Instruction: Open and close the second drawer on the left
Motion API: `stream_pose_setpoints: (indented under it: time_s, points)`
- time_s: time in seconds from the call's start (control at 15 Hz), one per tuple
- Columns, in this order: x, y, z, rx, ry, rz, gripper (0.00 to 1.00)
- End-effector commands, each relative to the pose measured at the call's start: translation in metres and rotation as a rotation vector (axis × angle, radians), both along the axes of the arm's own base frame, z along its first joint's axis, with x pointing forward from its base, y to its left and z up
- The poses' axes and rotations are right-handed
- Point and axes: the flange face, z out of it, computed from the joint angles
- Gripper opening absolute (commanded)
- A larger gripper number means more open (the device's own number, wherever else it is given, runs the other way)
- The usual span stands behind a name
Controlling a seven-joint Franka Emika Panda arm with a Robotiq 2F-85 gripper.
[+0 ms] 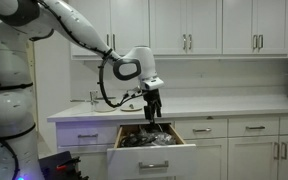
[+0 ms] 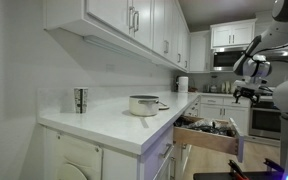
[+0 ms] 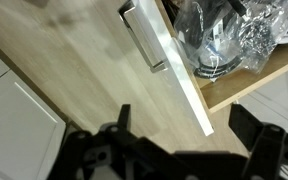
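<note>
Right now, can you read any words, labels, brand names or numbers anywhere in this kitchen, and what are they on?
No text can be read in any view.
Open drawer: plain white front, no label.
Plastic-wrapped things inside it: any print is too blurred to read.
Cup and pot on the counter: too small to tell.

No text, label, brand or number can be read in any view. The plastic-wrapped items (image 3: 229,40) in the open drawer (image 1: 134,158) — glossy and blurred — show no legible print.
</note>
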Motion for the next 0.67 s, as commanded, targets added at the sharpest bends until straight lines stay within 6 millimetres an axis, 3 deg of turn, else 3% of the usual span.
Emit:
stream_pose_setpoints:
  time_s: [0.0,0.6]
  points:
    - [-0.003,-0.006,-0.001,0.007,0.006,0.002,1.0]
    - [-0.045,-0.059,-0.002,0.154,0.022,0.087,1.0]
